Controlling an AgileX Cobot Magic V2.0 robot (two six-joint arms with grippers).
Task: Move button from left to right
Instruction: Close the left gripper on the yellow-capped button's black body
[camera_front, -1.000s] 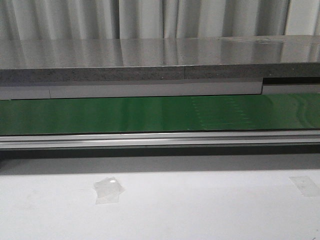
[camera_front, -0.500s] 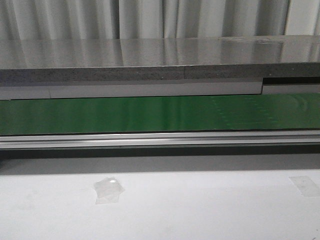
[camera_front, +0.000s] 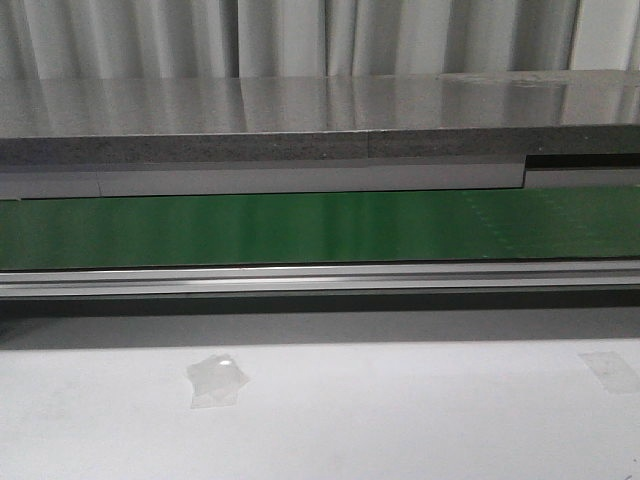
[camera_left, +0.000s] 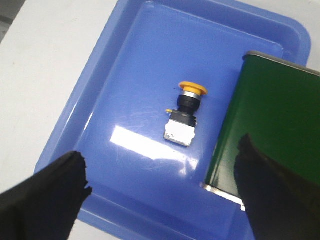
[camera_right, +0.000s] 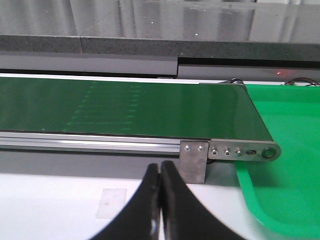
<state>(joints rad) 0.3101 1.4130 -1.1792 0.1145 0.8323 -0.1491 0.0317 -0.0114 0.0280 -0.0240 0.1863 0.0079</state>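
The left gripper (camera_left: 162, 197), jaws wide apart, hangs over a blue tray (camera_left: 75, 120) holding the button (camera_left: 184, 117) on its side beside the green conveyor belt (camera_left: 272, 125), while the right gripper (camera_right: 160, 172), jaws together, faces a green tray (camera_right: 285, 150).

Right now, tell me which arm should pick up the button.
Left. Its open gripper hangs over the blue tray where the button lies on its side. The right gripper is shut, facing the green belt's end, with no button in view.

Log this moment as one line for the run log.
button: in blue tray, ungrasped | left gripper: open above it | right gripper: shut, empty
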